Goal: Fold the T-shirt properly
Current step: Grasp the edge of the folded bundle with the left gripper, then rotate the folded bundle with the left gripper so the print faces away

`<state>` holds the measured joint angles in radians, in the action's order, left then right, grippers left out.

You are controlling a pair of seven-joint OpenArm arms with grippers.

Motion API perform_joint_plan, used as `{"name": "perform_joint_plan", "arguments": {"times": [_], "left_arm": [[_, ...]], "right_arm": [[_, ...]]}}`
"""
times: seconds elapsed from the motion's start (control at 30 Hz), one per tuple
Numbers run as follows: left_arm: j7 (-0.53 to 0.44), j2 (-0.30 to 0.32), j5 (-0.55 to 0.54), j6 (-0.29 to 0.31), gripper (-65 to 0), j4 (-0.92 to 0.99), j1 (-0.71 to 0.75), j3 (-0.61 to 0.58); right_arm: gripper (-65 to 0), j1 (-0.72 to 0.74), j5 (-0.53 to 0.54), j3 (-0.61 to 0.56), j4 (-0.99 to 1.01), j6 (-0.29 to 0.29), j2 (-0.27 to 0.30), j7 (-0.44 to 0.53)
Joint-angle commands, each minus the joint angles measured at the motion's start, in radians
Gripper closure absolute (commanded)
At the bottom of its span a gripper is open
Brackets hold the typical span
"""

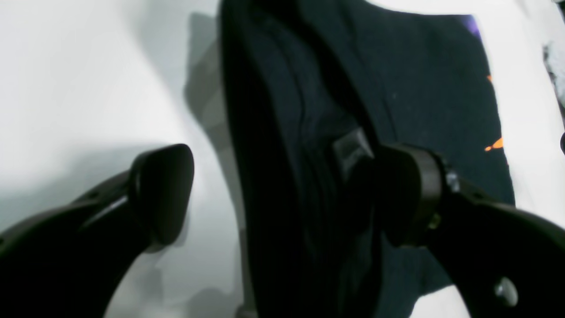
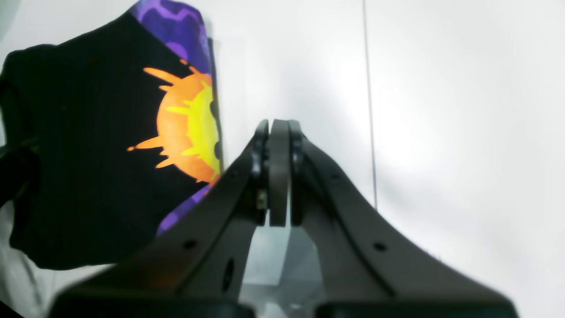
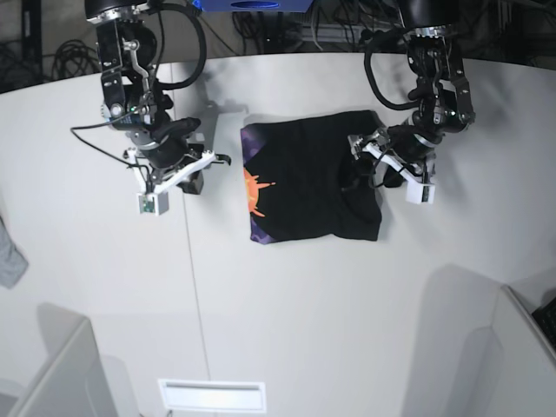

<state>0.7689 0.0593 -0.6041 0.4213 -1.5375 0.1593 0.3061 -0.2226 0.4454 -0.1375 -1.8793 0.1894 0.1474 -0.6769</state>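
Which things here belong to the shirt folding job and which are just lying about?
Part of the job:
T-shirt, black, folded on the table
left gripper, open at the shirt's edge
right gripper, shut, empty

Lying about:
grey cloth at the table's edge

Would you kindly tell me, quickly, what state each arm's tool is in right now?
Left tool: open, straddling a raised fold of the T-shirt, not gripping it.
Right tool: closed, holding nothing, beside the shirt over the table.

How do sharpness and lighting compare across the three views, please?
Left wrist: blurred, the T-shirt nearly featureless black, the open left gripper soft. Right wrist: print crisp, glare on the table. Base: even, sharp, soft shadows.
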Motion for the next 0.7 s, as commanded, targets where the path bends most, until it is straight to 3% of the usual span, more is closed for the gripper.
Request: {"name": "perform_joint_plan", "arguments": {"times": [0.0, 0.07, 0.13, 0.33, 0.43, 0.67], "left_arm": [[0.007, 0.010, -0.004, 0.000, -62.2, 0.012, -0.004, 0.002], [0.005, 0.012, -0.004, 0.000, -60.7, 0.039, -0.004, 0.002], [0.004, 0.012, -0.004, 0.000, -53.3, 0.058, -0.004, 0.002], [0.007, 0.018, -0.004, 0.000, -13.8, 0.068, -0.004, 0.002], [0.007, 0.043, -0.004, 0.000, -1.3, 0.070, -0.004, -0.011], [0.007, 0.176, -0.004, 0.000, 0.0, 0.070, -0.022, -0.216]], "right_arm": [[0.0, 0.010, 0.005, 0.003, -0.022, -0.008, 0.005, 0.021], [0.0, 0.010, 0.005, 0.005, -0.022, -0.008, 0.005, 0.021], [0.0, 0.004, 0.005, 0.005, -0.022, -0.008, 0.005, 0.021], [0.0, -0.004, 0.005, 0.016, -0.022, -0.008, 0.005, 0.021], [0.0, -0.022, 0.005, 0.069, -0.022, -0.008, -0.004, 0.021], [0.0, -0.082, 0.005, 0.190, -0.022, -0.008, -0.004, 0.021]]}}
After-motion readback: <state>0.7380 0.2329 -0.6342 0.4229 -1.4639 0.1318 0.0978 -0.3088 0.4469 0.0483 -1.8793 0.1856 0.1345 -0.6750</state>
